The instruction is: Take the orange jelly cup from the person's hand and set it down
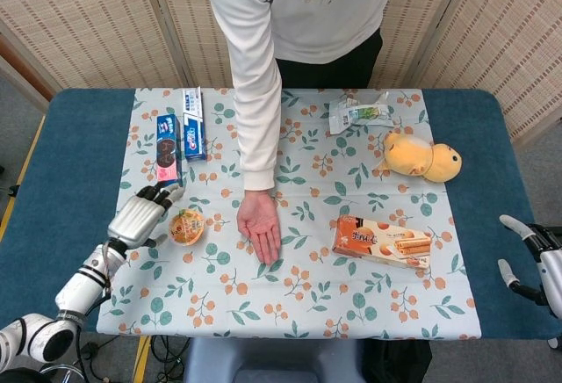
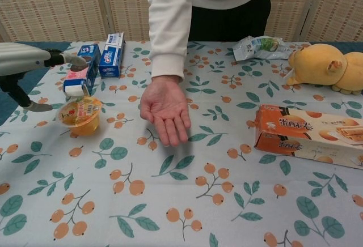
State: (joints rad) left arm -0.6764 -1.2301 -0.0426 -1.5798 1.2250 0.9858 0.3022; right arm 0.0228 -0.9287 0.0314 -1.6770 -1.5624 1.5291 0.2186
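Observation:
The orange jelly cup (image 1: 185, 225) (image 2: 81, 115) stands upright on the patterned tablecloth, left of the person's hand (image 1: 260, 229) (image 2: 164, 109), which lies palm up and empty. My left hand (image 1: 140, 215) (image 2: 25, 63) hovers just left of the cup with its fingers spread, holding nothing and apart from the cup. My right hand (image 1: 531, 260) shows at the far right edge of the head view, off the cloth, its fingers apart and empty.
A cookie box (image 1: 168, 153) and a toothpaste box (image 1: 193, 123) lie behind the cup. A biscuit box (image 1: 383, 242), a yellow plush toy (image 1: 421, 156) and a snack bag (image 1: 358, 112) sit on the right side of the cloth.

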